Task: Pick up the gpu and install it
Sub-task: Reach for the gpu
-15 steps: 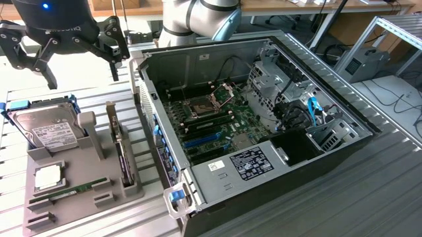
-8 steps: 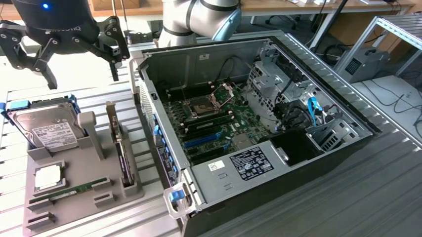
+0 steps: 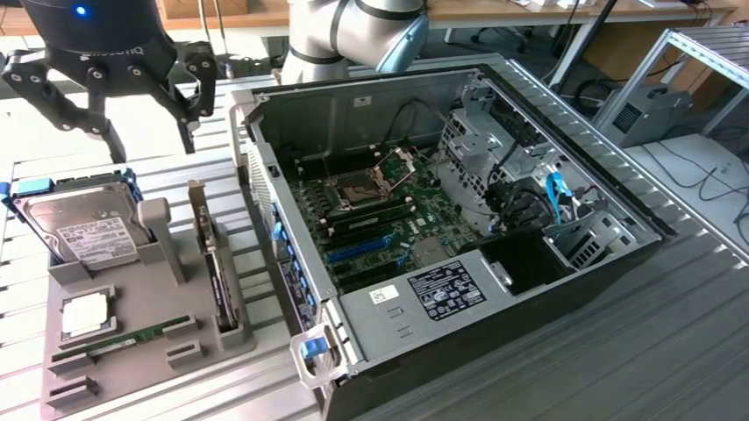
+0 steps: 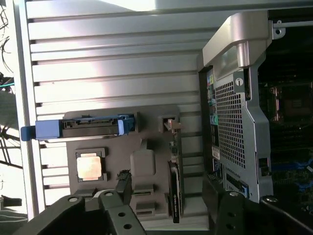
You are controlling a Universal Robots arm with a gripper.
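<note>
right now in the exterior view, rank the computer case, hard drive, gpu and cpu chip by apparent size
1. computer case
2. hard drive
3. gpu, seen edge-on, so close to the drive
4. cpu chip

Tool [image 3: 153, 149] aloft, jaws apart

Hand [image 3: 150, 147]: top cut off by the exterior view's upper edge; in the wrist view its fingers [image 4: 122, 193] run off the lower edge. Arm [image 3: 351, 35] is cut at the same upper edge. Gpu [image 3: 217, 263] stands edge-on in the tray [image 3: 210, 346], so both faces are hidden. Print on the drive [image 3: 82, 232] label is too small to read, as is the sticker [image 3: 445, 291] on the case [image 3: 392, 333]. The case's near corner is cut off at the exterior view's lower edge.
</note>
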